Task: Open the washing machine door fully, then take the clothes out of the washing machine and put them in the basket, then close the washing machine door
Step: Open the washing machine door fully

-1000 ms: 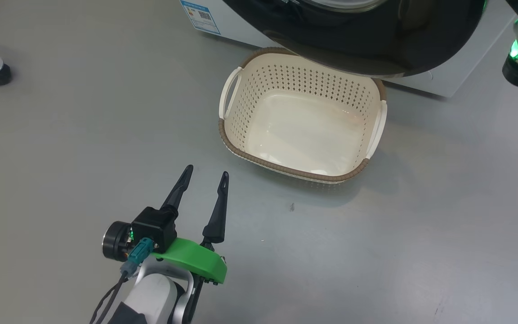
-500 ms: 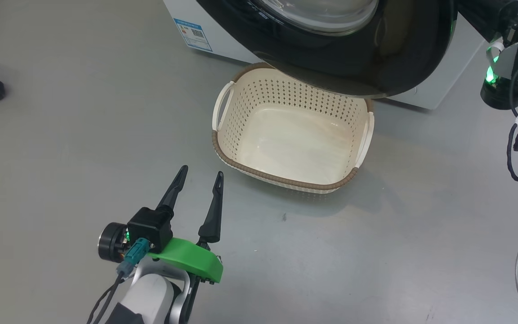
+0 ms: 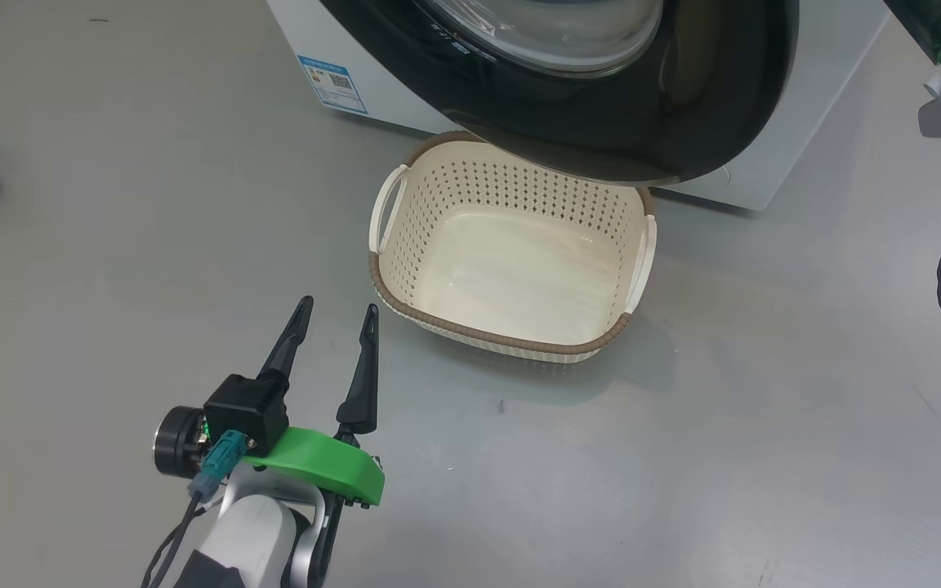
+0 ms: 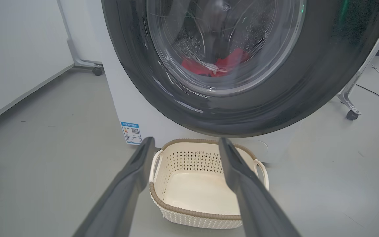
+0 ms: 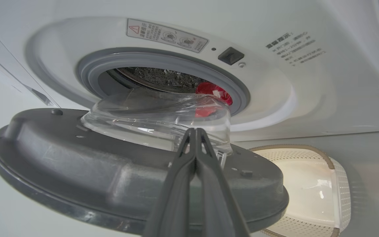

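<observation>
Washing machine door (image 3: 601,122) is swung out, maybe not fully; clothes (image 5: 211,90) inside, basket (image 3: 511,339) empty; left gripper (image 3: 338,306) spread, right gripper (image 5: 192,131) pinched shut, empty.

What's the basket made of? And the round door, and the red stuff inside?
The basket looks like smooth cream plastic, moulded with rows of holes; its brown rim looks woven. The washing machine door looks like glossy black plastic, showing reflections; its bulging window is see-through, probably glass. The clothes look like soft red fabric, crumpled.
</observation>
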Robot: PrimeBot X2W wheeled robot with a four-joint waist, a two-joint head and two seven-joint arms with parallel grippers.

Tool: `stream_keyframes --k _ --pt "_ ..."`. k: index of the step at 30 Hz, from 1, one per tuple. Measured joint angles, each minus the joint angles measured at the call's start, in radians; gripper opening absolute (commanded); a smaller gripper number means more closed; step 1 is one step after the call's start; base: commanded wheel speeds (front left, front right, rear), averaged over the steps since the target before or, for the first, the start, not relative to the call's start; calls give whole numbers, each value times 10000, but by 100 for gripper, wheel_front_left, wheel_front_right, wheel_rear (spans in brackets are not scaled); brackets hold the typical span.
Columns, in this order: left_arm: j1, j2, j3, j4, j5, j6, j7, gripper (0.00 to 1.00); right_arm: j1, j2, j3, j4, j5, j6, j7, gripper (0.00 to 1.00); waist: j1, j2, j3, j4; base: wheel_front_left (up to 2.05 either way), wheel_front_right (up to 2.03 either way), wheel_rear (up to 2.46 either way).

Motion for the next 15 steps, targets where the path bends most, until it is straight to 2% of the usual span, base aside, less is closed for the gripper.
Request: stream_keyframes --k 1,3,15 --pt "46 0 102 17 92 0 0 100 113 -102 293 -136 -433 274 -280 0 0 0 -65 -90 0 0 0" --pt "46 2 217 23 163 0 0 100 247 -198 568 -282 -857 336 -545 0 0 0 -135 -189 0 0 0" --pt "129 0 828 77 322 0 0 100 1055 -596 2236 -1356 -2905 339 -2071 0 0 0 -589 -866 0 0 0"
